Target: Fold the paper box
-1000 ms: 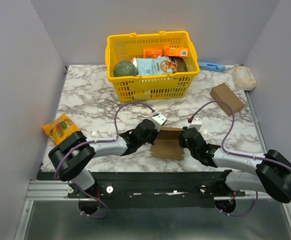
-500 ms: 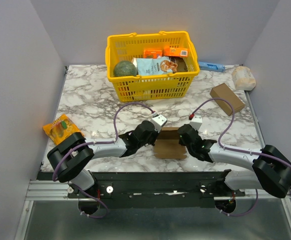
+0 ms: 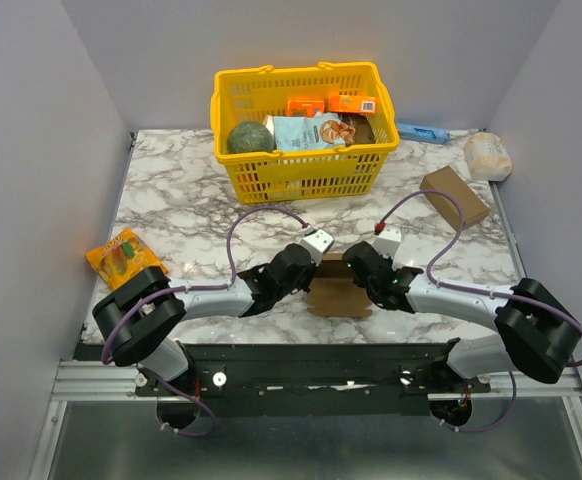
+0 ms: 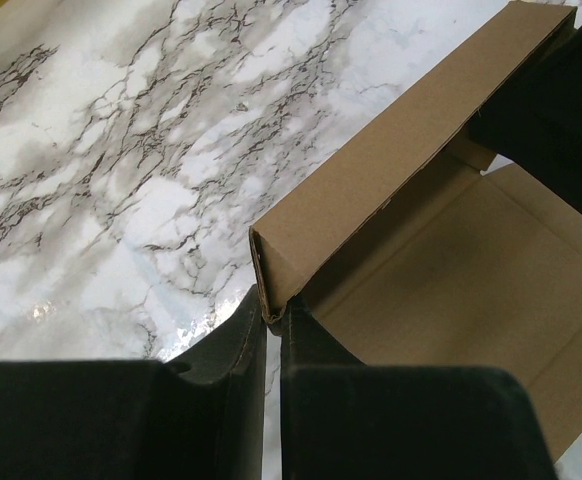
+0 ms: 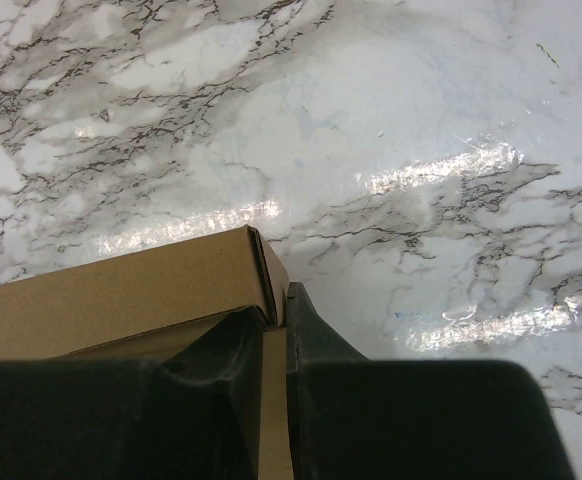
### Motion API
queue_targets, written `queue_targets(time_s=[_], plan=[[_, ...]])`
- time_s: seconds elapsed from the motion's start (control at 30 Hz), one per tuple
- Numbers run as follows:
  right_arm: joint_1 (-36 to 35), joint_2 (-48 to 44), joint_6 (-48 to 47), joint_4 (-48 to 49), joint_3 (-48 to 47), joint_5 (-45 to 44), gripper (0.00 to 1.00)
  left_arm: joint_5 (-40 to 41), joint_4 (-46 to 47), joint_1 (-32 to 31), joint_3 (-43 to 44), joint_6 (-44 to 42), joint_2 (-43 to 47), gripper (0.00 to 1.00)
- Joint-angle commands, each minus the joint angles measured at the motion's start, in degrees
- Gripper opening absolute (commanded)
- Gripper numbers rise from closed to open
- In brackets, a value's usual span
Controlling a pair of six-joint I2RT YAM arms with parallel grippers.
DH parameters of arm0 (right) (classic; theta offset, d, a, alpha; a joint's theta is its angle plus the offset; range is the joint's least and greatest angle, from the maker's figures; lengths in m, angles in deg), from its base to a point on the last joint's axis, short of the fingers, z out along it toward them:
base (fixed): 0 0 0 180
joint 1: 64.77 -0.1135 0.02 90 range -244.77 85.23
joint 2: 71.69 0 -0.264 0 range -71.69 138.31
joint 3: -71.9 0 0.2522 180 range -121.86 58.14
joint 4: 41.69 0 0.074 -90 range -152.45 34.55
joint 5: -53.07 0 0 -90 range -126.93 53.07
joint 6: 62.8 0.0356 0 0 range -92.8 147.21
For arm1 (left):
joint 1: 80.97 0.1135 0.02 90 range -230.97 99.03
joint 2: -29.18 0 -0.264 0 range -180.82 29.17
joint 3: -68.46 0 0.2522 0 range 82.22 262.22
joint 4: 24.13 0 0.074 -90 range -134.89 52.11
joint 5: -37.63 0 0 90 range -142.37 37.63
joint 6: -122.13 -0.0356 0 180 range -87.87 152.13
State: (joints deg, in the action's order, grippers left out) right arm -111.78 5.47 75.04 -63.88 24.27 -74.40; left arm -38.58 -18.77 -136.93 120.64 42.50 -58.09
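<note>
Surface: white-veined marble table [image 3: 171, 190], grey walls around.
Box: the paper box [image 3: 333, 298] lies half-folded near the front edge, between both arms, with one long wall raised.
Left: the left gripper [image 4: 273, 310] pinches one end of that wall.
Right: the right gripper [image 5: 279, 305] is nipped onto the other end.
Beyond: yellow basket [image 3: 301, 175] far centre; brown carton [image 3: 454, 196] right; orange packet [image 3: 121, 255] left.

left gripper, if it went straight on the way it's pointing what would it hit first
The paper box: the left gripper is pinching the corner of its raised wall, so it would push straight into that cardboard. Beyond it, probably the right gripper; depth is unclear.
</note>
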Motion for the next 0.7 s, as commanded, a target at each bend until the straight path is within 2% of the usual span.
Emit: queue_targets(time_s=[0.0, 0.47, 0.67], plan=[[0.8, 3.3, 4.2, -11.2, -1.5, -8.2, 0.02, 5.5, -1.0, -0.5, -1.1, 0.3, 4.4, 0.0], [-0.3, 7.5, 13.0, -21.4, -6.1, -12.3, 0.02, 8.8, -1.4, -0.5, -2.0, 0.4, 7.5, 0.0], [-1.2, 7.7, 13.3, -22.4, -7.1, -12.6, 0.04, 6.8, -1.0, -0.4, -1.9, -0.2, 7.4, 0.0]])
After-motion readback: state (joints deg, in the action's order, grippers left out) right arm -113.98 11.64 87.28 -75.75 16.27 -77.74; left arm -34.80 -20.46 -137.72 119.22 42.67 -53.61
